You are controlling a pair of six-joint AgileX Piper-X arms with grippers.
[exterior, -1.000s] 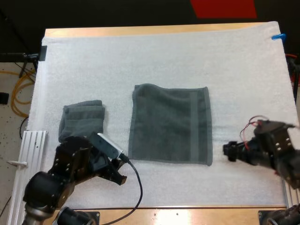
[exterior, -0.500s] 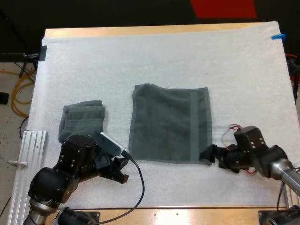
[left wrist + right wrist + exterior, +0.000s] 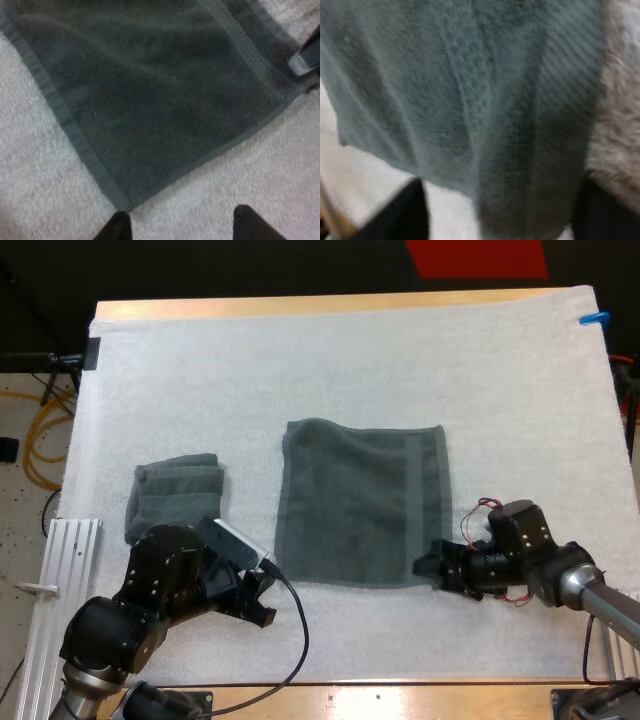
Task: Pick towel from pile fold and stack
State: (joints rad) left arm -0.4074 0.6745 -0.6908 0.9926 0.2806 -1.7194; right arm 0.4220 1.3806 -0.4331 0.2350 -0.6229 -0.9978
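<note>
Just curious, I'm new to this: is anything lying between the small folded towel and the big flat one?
No. In the high view, only bare white mat separates the folded towel from the flat towel.

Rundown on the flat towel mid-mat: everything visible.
The flat towel is dark grey-green and terry-looking, with a hemmed border and a woven band running near its right edge. It lies spread, roughly rectangular and nearly smooth, on the white mat, with its far left corner slightly rounded. The right end effector is open at the near right corner, a finger on either side of the towel's edge. The left end effector is open and hovers just short of the near left corner. Whether the right one touches the towel cannot be told.
</note>
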